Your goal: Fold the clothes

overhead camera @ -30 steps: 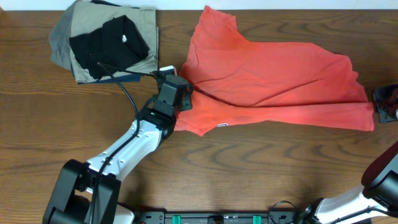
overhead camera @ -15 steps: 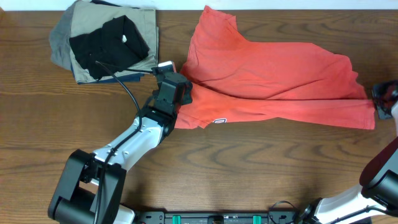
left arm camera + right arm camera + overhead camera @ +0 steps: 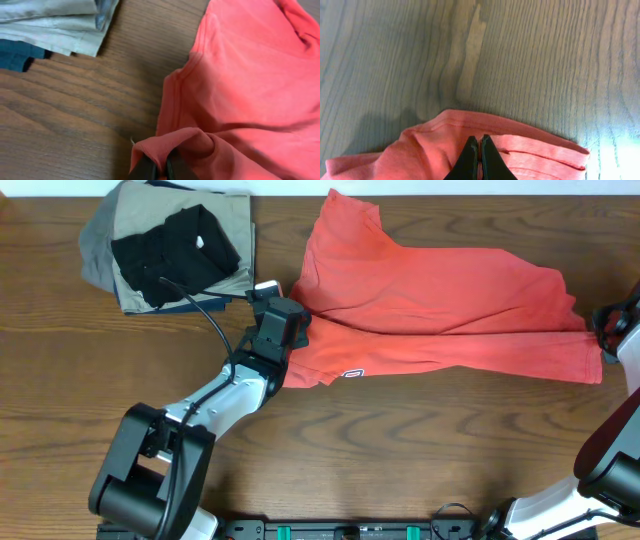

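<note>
The coral-red t-shirt [image 3: 440,305] lies spread across the middle and right of the table, partly folded lengthwise, with a small white logo patch [image 3: 352,375] at its near left edge. My left gripper [image 3: 298,337] is shut on the shirt's left edge; in the left wrist view the cloth [image 3: 250,90] is pinched between the gripper's [image 3: 161,171] dark fingers. My right gripper [image 3: 603,330] is shut on the shirt's right end; in the right wrist view the hem [image 3: 520,145] is pinched in the gripper [image 3: 480,150].
A stack of folded clothes lies at the back left: a black garment [image 3: 175,252] on khaki [image 3: 235,230] and grey [image 3: 95,250] pieces, also in the left wrist view [image 3: 55,25]. The left arm's cable [image 3: 205,320] loops over the wooden table [image 3: 420,450].
Both grippers have drawn the shirt's near edge a little further back over itself. The left gripper shifted slightly back; the right gripper moved back along the right edge.
</note>
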